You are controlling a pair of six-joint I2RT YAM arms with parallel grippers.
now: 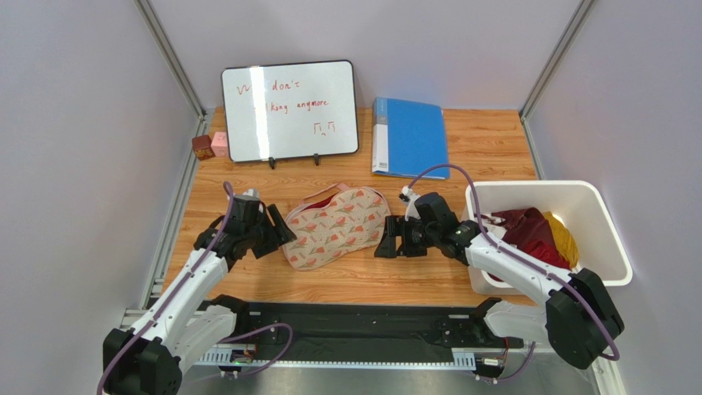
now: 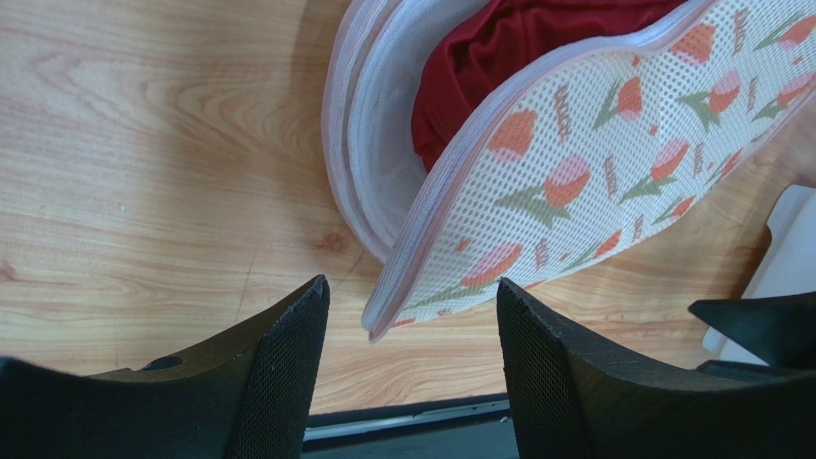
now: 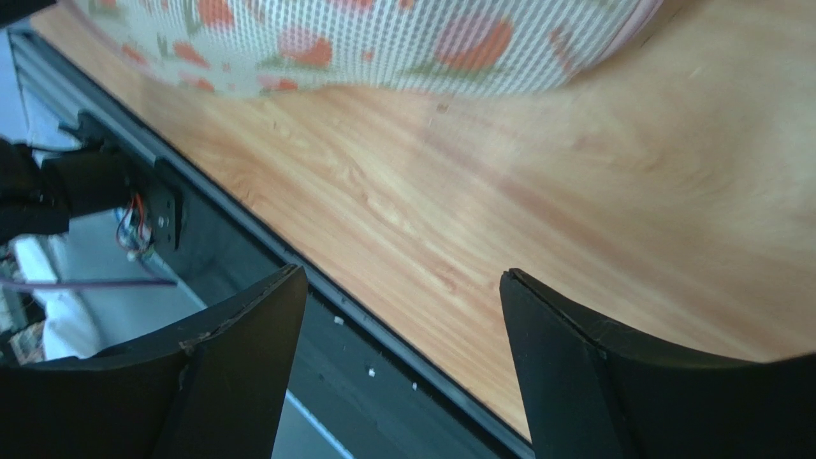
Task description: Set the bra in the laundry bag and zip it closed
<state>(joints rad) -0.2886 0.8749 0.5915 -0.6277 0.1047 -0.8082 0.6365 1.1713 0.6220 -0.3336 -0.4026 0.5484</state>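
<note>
While the laundry bag [image 1: 338, 226] is lying on the wooden bench [image 1: 486, 148] between the two arms, the bra [image 2: 508, 48] is sitting inside it, showing dark red through the unzipped mouth. The left jaws are standing apart at the bag's left end, clamping nothing. The right jaws are gaping empty just beside the bag's right end, above bare wood. A white bin [image 1: 535, 188] of clothes is standing at the right.

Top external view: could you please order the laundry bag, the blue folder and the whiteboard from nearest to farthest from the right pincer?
1. laundry bag, just left of the right pincer.
2. blue folder, behind it, toward the back wall.
3. whiteboard, at the back left.
</note>
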